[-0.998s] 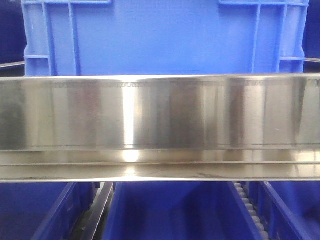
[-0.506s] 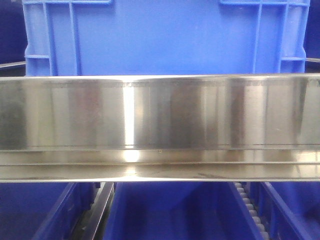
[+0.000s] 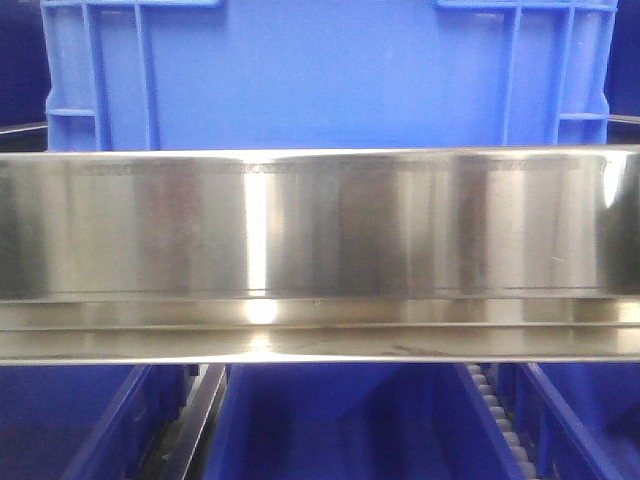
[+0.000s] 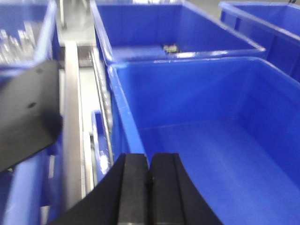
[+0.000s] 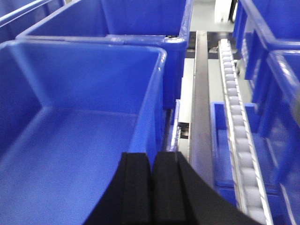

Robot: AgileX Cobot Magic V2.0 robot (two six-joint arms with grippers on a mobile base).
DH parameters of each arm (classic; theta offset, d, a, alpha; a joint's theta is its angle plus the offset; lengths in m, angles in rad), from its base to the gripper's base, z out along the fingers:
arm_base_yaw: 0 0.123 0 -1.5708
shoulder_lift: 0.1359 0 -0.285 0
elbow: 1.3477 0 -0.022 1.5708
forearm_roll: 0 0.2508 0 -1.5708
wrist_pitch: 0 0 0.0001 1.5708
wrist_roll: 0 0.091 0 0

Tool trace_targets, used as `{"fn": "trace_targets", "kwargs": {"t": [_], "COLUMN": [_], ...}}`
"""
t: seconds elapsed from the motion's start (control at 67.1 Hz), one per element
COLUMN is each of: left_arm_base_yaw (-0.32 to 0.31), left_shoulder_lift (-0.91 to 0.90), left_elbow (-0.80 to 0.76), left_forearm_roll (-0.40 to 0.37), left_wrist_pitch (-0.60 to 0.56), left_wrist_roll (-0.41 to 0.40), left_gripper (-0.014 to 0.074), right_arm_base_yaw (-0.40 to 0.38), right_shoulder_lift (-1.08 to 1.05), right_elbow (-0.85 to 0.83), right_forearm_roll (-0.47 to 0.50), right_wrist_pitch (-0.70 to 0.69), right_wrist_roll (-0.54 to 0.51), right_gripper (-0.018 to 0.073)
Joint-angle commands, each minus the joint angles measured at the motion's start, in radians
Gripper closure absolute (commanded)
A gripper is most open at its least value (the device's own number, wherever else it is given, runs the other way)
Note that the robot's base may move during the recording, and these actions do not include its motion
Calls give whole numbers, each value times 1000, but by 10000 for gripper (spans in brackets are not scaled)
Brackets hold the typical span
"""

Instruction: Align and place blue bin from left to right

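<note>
Two pairs of jaws sit pressed together (no gap showing), left gripper (image 4: 150, 164) and right gripper (image 5: 152, 161) over the blue bin (image 4: 211, 150); move both evenly, keeping it square.

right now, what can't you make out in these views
Front view: blue bin, base behind the steel panel, top cut off by the frame.
Left wrist view: small dark item in the far bin, too blurred to name.
Wrist views: the shut left pincer and right pincer cover any contact with bin walls.
</note>
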Motion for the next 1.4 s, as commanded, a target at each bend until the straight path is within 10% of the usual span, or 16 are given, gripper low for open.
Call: {"fn": "trace_targets", "kwargs": {"t": [0.0,0.238,0.953,1.177,1.385], "left_arm_base_yaw": [-7,-64,-82,-82,-82], "left_shoulder_lift": [71,235,328,328,328], "left_elbow": [-102,-347,-443,-443,-443], "left_forearm_roll": [23,238,240,240,240], "left_wrist_pitch": [58,220,304,315,335], "left_wrist_roll": [-60,-234,-281,-281,-281], "left_gripper": [707,707,707,707,707], "right_arm_base_yaw": [11,70,98,98,98], "right_shoulder_lift": [76,306,498,502,533], "right_elbow": [-103,-389,-624,-624,-624], "right_forearm_roll": [-36,-206,-204,-204,-204], "right_wrist_pitch": [32,279,478,478,465], "right_wrist_roll": [51,173,193,193,195], "right_gripper": [615,615,608,304,282]}}
